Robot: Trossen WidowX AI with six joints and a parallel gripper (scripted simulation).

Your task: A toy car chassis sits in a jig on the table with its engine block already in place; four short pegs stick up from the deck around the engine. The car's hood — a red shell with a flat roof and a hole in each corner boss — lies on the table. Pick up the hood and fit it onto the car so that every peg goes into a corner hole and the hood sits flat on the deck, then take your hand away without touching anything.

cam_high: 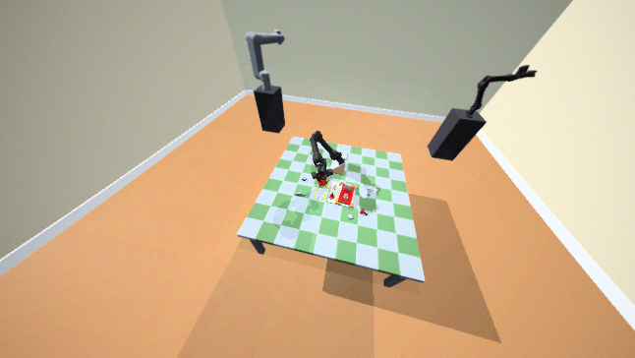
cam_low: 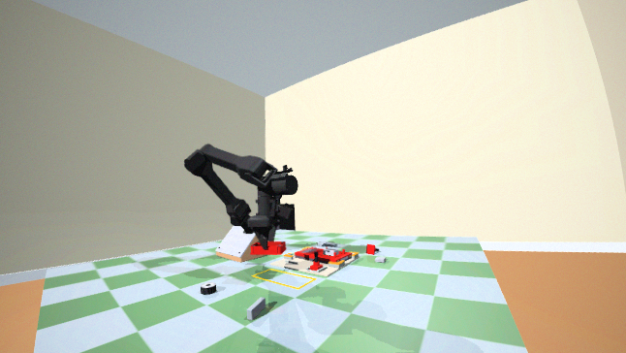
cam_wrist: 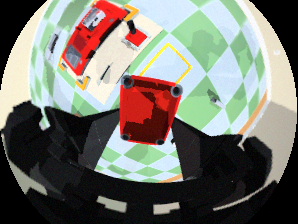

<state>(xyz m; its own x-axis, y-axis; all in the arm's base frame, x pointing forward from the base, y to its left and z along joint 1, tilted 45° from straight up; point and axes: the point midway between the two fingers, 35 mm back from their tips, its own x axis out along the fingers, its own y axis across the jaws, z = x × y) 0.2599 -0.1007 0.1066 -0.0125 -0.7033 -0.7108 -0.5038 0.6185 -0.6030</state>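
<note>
My gripper (cam_high: 321, 178) (cam_low: 264, 242) (cam_wrist: 147, 115) is shut on the red hood (cam_high: 322, 182) (cam_low: 270, 248) (cam_wrist: 149, 112), with one finger on each long side. It holds the hood a little above the table, roof up; the dark corner holes show in the wrist view. The car chassis (cam_high: 347, 193) (cam_low: 322, 253) (cam_wrist: 89, 32) is red with a grey engine block. It sits in the cream jig (cam_high: 334, 188) (cam_low: 308, 267) (cam_wrist: 109, 72), to the right of the hood in the top view. The pegs are too small to make out.
A yellow outlined rectangle (cam_low: 276, 283) (cam_wrist: 180, 58) lies on the checkered table beside the jig. A slanted white board (cam_low: 237, 244) stands behind the gripper. A black wheel (cam_low: 208, 289), a grey block (cam_low: 256, 307) and a small red part (cam_low: 371, 248) lie loose. Two idle arms on pedestals (cam_high: 269, 108) (cam_high: 454, 133) stand off the table.
</note>
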